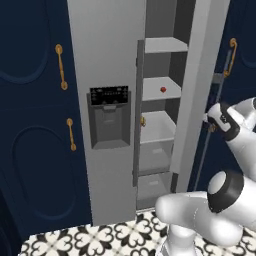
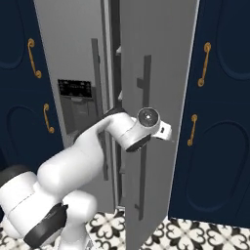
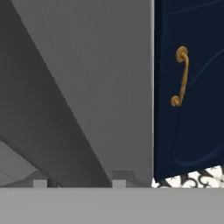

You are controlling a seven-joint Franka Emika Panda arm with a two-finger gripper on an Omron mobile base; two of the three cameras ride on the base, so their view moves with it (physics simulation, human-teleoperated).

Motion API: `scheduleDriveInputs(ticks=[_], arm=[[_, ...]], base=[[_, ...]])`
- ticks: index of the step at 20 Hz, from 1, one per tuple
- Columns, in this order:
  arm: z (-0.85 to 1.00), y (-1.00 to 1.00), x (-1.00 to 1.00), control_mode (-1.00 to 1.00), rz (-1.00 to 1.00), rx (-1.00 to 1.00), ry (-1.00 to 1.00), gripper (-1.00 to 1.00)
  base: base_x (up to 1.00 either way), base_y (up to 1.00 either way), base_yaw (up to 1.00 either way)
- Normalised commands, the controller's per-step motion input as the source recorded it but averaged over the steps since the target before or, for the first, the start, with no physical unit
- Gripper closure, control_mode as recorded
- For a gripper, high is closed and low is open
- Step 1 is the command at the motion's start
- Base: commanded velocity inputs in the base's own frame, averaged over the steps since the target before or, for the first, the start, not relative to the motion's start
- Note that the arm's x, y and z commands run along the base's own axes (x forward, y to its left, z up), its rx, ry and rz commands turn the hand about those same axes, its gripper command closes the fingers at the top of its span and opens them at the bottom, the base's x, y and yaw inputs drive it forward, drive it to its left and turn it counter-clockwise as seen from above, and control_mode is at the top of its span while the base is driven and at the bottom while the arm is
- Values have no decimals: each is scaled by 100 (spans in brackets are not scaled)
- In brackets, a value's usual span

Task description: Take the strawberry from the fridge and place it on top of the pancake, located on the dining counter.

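Observation:
The grey fridge [image 1: 107, 50] stands with its right door [image 2: 161, 58] swung partly out, and its inner shelves show through the gap. On a middle shelf [image 1: 152, 92] sits the tiny red strawberry [image 1: 163, 90]. My gripper [image 1: 206, 122] is outside the fridge, at the outer face of the open door at its long vertical handle [image 2: 144, 97]. In the hand view the fingertips [image 3: 119, 179] stand apart with the door's dark handle between them, close against the grey door; the gripper [image 3: 79, 183] is open. The pancake and the dining counter are out of view.
Navy cabinets [image 1: 30, 125] with gold handles [image 1: 61, 67] flank the fridge on both sides; another navy panel [image 2: 219, 112] is just right of the open door. The dark dispenser panel [image 1: 109, 117] is on the shut left door. The floor is patterned tile [image 1: 90, 240].

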Motion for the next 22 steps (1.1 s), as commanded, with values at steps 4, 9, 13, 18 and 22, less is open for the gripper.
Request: scheduleDriveInputs(ticks=[4, 9, 13, 18, 22], arm=[[10, -32, -22, -100, -2, 3, 1, -100], [58, 15, -52, -100, -16, -19, 13, -100], [39, 83, -48, -100, -15, -34, 4, -100], [24, 100, 8, -100, -6, -46, 35, -100], [0, 100, 41, -100, 3, -52, 39, -100]], base=[[0, 0, 0], [0, 0, 0], [0, 0, 0], [0, 0, 0], [0, 0, 0]])
